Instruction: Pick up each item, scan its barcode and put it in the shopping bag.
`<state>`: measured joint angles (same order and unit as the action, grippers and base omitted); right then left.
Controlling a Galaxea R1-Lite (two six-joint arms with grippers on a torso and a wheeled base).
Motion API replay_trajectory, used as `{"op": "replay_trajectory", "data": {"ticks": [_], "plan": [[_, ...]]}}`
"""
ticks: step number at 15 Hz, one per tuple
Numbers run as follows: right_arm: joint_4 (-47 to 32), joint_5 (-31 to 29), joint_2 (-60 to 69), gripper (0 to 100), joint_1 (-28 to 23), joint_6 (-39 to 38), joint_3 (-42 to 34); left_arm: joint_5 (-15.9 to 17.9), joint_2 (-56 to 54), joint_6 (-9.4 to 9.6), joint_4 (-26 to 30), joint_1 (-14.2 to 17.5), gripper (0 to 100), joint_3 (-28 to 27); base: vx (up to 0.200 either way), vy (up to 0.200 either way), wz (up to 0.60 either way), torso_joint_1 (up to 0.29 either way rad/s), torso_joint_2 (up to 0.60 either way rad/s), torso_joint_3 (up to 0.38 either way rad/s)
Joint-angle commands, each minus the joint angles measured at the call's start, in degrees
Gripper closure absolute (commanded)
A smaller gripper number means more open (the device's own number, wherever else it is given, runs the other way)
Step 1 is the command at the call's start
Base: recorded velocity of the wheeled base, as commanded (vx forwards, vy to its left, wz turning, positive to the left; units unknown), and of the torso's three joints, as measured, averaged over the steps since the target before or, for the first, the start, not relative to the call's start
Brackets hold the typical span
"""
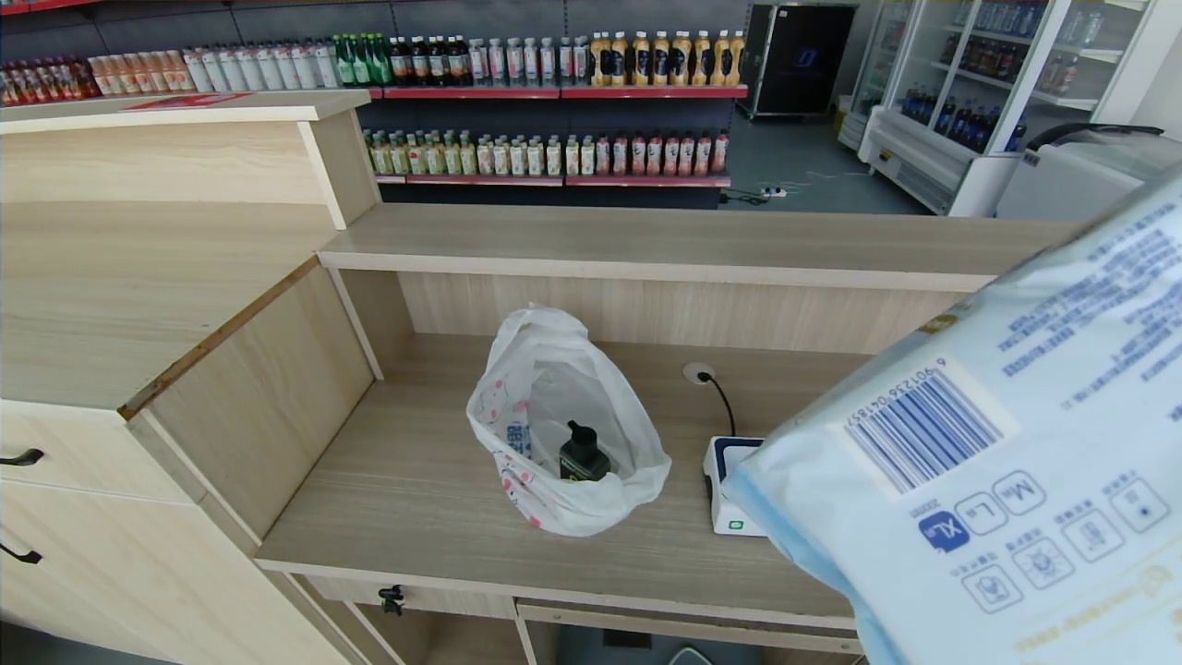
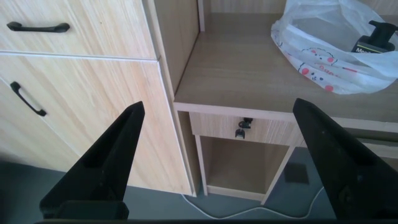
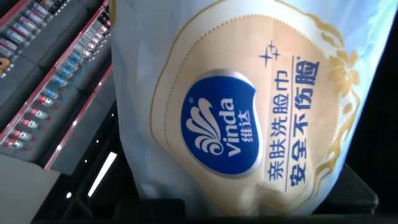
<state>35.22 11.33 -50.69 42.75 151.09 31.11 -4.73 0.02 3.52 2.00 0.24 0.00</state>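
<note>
The left hand (image 2: 219, 106) hangs wide open, its dark tapered fingers (image 2: 118, 155) holding nothing, well above the pale wood-grain table (image 1: 416, 480). A soft, glossy plastic pack (image 1: 997, 480) is up in the air at the right, barcode showing. The right hand grips it. The crinkled white shopping bag (image 1: 572, 508) stands open on the table with a black pump bottle (image 1: 582, 454) inside.

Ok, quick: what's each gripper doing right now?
Left gripper: open, empty.
Right gripper: shut on the pack, held up high.
</note>
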Motion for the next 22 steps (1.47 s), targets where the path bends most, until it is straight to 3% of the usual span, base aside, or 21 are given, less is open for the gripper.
{"op": "replay_trajectory", "data": {"ticks": [1,4,7,10,13,15,16,18,20,22], "plan": [[-0.9,-0.2,-0.4,100,-1.0,-4.7,0.0,0.0,0.0,-0.01,0.0,0.0,0,0.0,0.0,0.0,0.0,0.0,0.0,0.0],[-8.0,-0.5,0.4,100,-7.9,-31.2,0.4,0.0,0.0,-0.01,0.0,0.0,0,0.0,0.0,0.0,0.0,0.0,0.0,0.0],[-12.9,-4.1,5.2,100,-15.4,-46.9,1.2,0.0,0.0,-0.01,0.0,0.0,0,0.0,0.0,0.0,0.0,0.0,0.0,0.0],[-23.4,-27.0,9.1,100,-22.0,-71.6,7.0,0.0,0.0,-0.01,0.0,0.0,0,0.0,0.0,0.0,0.0,0.0,0.0,0.0],[-46.0,-40.4,8.4,100,-21.1,-98.7,20.1,0.0,0.0,-0.01,0.0,0.0,0,0.0,0.0,0.0,0.0,0.0,0.0,0.0],[-64.2,-41.6,8.5,100,-17.0,-117.3,26.8,0.0,0.0,-0.01,0.0,0.0,0,0.0,0.0,0.0,0.0,0.0,0.0,0.0],[-68.8,-41.4,8.4,100,-16.1,-122.4,27.4,0.0,0.0,-0.01,0.0,0.0,0,0.0,0.0,0.0,0.0,0.0,0.0,0.0],[-69.6,-41.2,7.8,100,-16.1,-127.0,28.0,0.0,0.0,-0.01,0.0,0.0,0,0.0,0.0,0.0,0.0,0.0,0.0,0.0],[-69.8,-41.3,3.9,100,-16.1,-138.2,29.1,0.0,0.0,-0.01,0.0,0.0,0,0.0,0.0,0.0,0.0,0.0,0.0,0.0],[-69.6,-41.0,1.5,100,-15.7,-142.4,30.1,0.0,0.0,-0.01,0.0,0.0,0,0.0,0.0,0.0,0.0,0.0,0.0,0.0]]}}
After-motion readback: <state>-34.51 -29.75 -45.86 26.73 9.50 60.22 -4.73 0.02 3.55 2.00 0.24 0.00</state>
